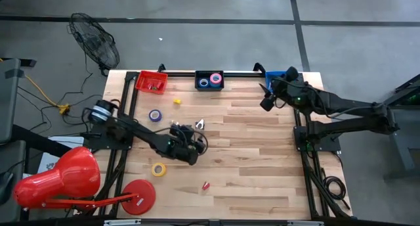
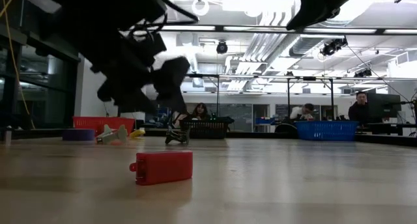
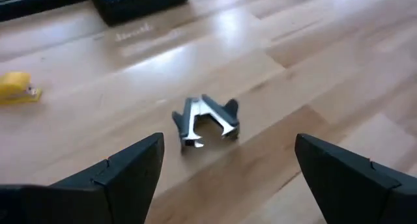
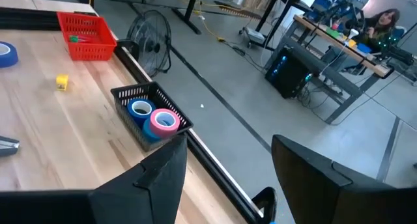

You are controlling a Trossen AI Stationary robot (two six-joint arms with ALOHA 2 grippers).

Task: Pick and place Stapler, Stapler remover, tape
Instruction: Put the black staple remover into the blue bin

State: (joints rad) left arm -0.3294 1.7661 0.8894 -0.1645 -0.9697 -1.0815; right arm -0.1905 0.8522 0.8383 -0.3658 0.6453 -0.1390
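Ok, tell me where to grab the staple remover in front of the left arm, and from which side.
Take the staple remover across its two dark side grips, coming in at a low slant from the left arm's side. It lies alone on bare wood with its metal claws spread open, so closing on the outer grips should squeeze it shut and hold. The left end effector is open and lined up with it.

— What lies around the table?
— A grey concrete floor (image 1: 216, 29) crossed by dark seams, a black fan (image 1: 96, 41) standing on it.
— And beyond?
— Bright ceiling lights (image 2: 273, 9), desks (image 4: 339, 45), people seated at screens.
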